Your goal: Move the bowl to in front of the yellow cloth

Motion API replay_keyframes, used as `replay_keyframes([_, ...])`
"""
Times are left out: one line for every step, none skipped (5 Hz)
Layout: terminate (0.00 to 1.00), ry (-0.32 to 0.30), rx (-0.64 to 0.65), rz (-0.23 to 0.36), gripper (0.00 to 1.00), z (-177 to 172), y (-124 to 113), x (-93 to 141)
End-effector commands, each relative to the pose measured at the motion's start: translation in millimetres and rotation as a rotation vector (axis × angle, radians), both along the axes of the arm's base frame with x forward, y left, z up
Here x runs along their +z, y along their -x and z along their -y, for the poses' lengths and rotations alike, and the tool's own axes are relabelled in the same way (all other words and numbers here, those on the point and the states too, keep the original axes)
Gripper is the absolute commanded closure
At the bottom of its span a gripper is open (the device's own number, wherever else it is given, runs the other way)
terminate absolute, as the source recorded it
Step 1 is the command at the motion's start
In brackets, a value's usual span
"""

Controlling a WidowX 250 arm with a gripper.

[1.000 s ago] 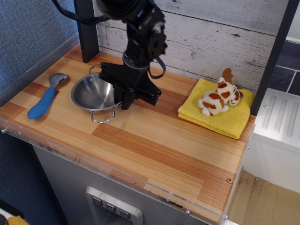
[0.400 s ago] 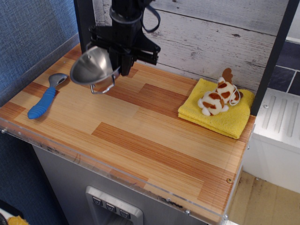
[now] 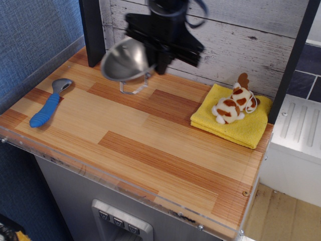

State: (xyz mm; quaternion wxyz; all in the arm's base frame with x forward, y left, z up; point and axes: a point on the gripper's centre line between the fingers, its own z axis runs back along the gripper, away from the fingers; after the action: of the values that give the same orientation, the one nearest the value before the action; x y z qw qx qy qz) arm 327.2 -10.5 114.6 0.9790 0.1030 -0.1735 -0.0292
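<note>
The shiny steel bowl point(image 3: 124, 61) hangs tilted in the air above the back of the table, one wire loop handle dangling below it. My black gripper point(image 3: 155, 60) is shut on the bowl's right rim and holds it up. The image of both is motion-blurred. The yellow cloth point(image 3: 235, 119) lies at the right back of the table, to the right of and lower than the bowl, with a white-and-brown stuffed toy point(image 3: 234, 104) on top of it.
A blue-handled metal spoon point(image 3: 49, 103) lies at the left of the wooden table point(image 3: 150, 145). A dark post point(image 3: 92, 30) stands at the back left, a plank wall behind. A clear lip edges the table's front.
My gripper closed on the bowl's rim, lifted it off the table and has carried it to the right, high above the back of the table.
</note>
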Motion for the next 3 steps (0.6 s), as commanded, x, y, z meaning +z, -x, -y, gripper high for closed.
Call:
replay_keyframes([0.0, -0.047, -0.161, 0.057, 1.0, 44, 36, 15])
replay_keyframes([0.0, -0.071, -0.218, 0.045, 1.0, 54, 54, 4])
replay_keyframes([0.0, -0.093, -0.272, 0.032, 1.0, 65, 65, -7])
